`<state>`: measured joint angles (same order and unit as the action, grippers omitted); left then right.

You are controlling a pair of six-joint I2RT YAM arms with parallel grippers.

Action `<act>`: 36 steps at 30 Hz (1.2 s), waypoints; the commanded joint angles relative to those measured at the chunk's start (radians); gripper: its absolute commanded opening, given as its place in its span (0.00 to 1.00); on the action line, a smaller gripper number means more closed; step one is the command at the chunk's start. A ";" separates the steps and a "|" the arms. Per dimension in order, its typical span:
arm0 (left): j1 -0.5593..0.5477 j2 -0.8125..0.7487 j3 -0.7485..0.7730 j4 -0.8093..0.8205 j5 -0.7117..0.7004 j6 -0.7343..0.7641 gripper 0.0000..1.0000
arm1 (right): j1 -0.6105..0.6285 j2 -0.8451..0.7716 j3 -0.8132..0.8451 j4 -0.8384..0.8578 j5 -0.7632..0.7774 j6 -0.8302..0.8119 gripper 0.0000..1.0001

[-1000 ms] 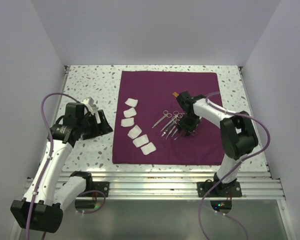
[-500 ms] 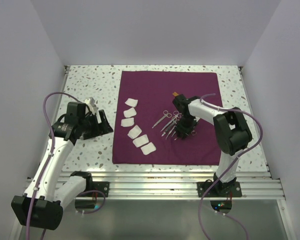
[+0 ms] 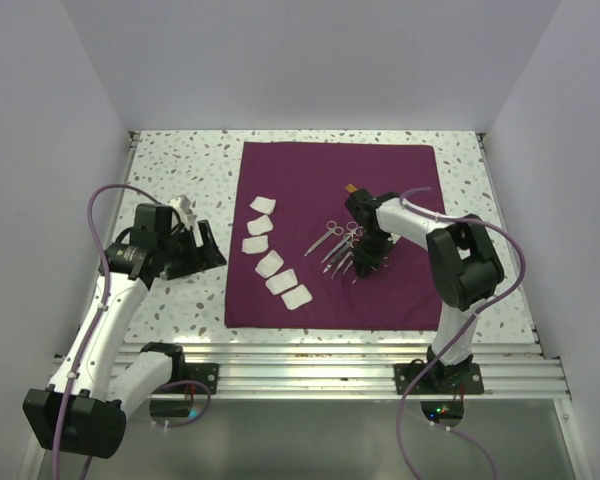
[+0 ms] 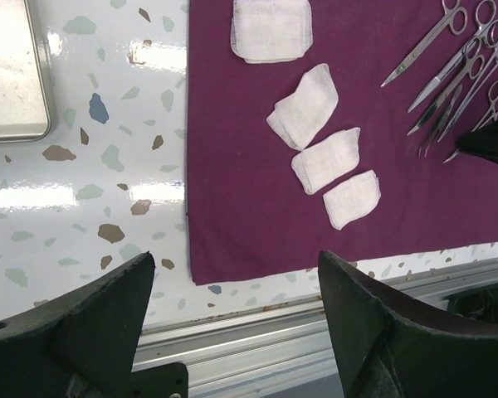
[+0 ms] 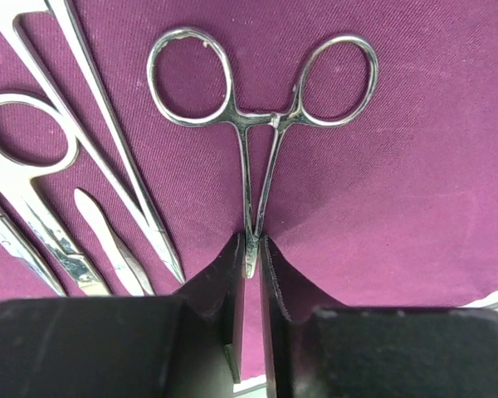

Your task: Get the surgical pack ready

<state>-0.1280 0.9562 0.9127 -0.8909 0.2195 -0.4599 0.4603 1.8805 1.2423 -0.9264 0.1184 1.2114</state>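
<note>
Currently, the maroon cloth (image 3: 310,290) lies flat and unfolded on the speckled table (image 3: 180,165), with its near edge close to the table's front edge.

Six white gauze squares (image 3: 270,263) rest on the left part of the cloth in a loose diagonal row. Some of them overlap or touch at the corners.

The steel instruments are grouped right of the cloth's centre. The right gripper (image 5: 249,249) is lowered onto this group. Its two fingers are brought almost together and clamp the tip of the forceps (image 5: 257,157) between them. The ring handles of the forceps point away from the gripper and lie against the cloth. The fabric is slightly puckered around the fingertips. The other steel instruments (image 5: 33,166) lie just beside the forceps, on the left in the right wrist view, and are clear of the fingers.

The left gripper (image 4: 232,332) hovers over the table to the left of the cloth. Its fingers stand wide apart and hold nothing.

The metal tray (image 4: 8,75) sits on the bare table, well apart from the cloth's left edge.
</note>
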 commanded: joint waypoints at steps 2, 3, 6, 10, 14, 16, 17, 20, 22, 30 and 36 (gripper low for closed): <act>-0.010 0.003 0.037 -0.014 0.000 0.018 0.83 | 0.006 -0.046 0.011 -0.051 0.058 0.002 0.08; -0.009 0.003 0.038 -0.014 0.001 0.018 0.83 | 0.006 -0.052 0.011 -0.055 0.061 -0.003 0.04; -0.009 0.000 0.051 -0.006 0.026 0.012 0.85 | 0.008 -0.090 0.016 -0.068 0.066 -0.045 0.00; -0.009 -0.004 0.054 0.027 0.099 -0.022 0.87 | 0.017 -0.178 0.002 -0.075 0.072 -0.137 0.00; -0.009 -0.022 0.008 0.134 0.261 -0.089 0.87 | 0.037 -0.305 -0.036 -0.008 0.013 -0.292 0.00; -0.009 -0.046 -0.026 0.197 0.326 -0.157 0.88 | 0.051 -0.337 -0.058 0.110 -0.113 -0.465 0.00; -0.010 -0.066 -0.062 0.266 0.374 -0.186 0.88 | 0.060 -0.337 -0.058 0.148 -0.178 -0.519 0.00; -0.010 -0.099 -0.148 0.419 0.429 -0.321 0.88 | 0.139 -0.339 -0.026 0.202 -0.339 -0.645 0.00; -0.015 -0.115 -0.182 0.486 0.445 -0.410 0.88 | 0.210 -0.372 -0.020 0.264 -0.384 -0.671 0.00; -0.137 -0.065 -0.192 0.566 0.360 -0.511 0.89 | 0.386 -0.363 0.051 0.383 -0.467 -0.647 0.00; -0.190 -0.051 -0.213 0.576 0.284 -0.548 0.87 | 0.443 -0.345 0.101 0.400 -0.480 -0.644 0.00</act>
<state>-0.3000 0.9009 0.7128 -0.3798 0.5453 -0.9585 0.8864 1.5379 1.2842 -0.5770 -0.3252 0.5869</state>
